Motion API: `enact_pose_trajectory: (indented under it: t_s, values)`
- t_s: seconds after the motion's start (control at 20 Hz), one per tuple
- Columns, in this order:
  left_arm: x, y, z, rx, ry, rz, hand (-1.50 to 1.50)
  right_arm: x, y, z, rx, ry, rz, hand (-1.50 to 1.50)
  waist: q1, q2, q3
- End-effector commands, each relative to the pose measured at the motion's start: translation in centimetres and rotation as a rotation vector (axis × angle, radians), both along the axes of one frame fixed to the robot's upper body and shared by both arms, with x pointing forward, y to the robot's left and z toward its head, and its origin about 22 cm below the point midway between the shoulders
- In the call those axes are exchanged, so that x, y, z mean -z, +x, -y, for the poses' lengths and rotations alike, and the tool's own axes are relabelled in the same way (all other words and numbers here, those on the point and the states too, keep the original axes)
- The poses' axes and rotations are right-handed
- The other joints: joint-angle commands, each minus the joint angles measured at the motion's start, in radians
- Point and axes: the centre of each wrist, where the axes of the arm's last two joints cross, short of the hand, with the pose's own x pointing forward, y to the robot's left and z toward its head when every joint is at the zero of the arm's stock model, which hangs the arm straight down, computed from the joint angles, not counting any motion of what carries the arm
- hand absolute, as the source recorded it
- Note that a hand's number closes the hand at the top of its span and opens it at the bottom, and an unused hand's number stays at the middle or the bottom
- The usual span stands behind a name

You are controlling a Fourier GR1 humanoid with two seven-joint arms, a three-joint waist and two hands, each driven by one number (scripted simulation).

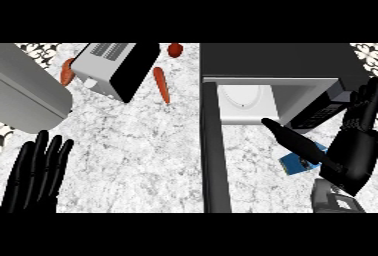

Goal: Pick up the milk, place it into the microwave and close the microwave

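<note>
The milk is a small blue and white carton on the counter, just right of the microwave's open door. The microwave stands at the upper right; its white inside shows. My right hand is beside the carton on its right, fingers straight and pointing up past the microwave's button panel. Its thumb stretches left over the carton's top and hides part of it. My left hand rests open at the lower left, fingers up.
A grey and black toaster stands at the upper left, with a carrot on its right, another orange piece on its left and a red round item behind. A large grey slab fills the far left.
</note>
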Motion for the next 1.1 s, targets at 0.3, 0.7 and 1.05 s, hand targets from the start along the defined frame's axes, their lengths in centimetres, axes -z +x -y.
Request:
enact_pose_trajectory:
  t_s: [0.3, 0.7, 1.05]
  values:
    - [-0.7, -2.8, 0.9, 0.025, -0.004, 0.004, -1.50, 6.6, -1.2, 2.0, 0.083, 0.017, -0.102, -1.50, 0.001, 0.000, 0.000]
    - [-1.6, -3.4, 1.2, 0.026, -0.019, -0.007, -1.50, 11.5, -4.4, 2.0, 0.130, 0.044, -0.128, -1.50, -0.002, 0.000, 0.001]
    - [-1.5, -4.0, 1.3, 0.015, 0.000, 0.005, -1.50, 14.8, -6.6, 5.9, 0.121, 0.058, -0.146, -1.50, -0.004, -0.001, 0.001]
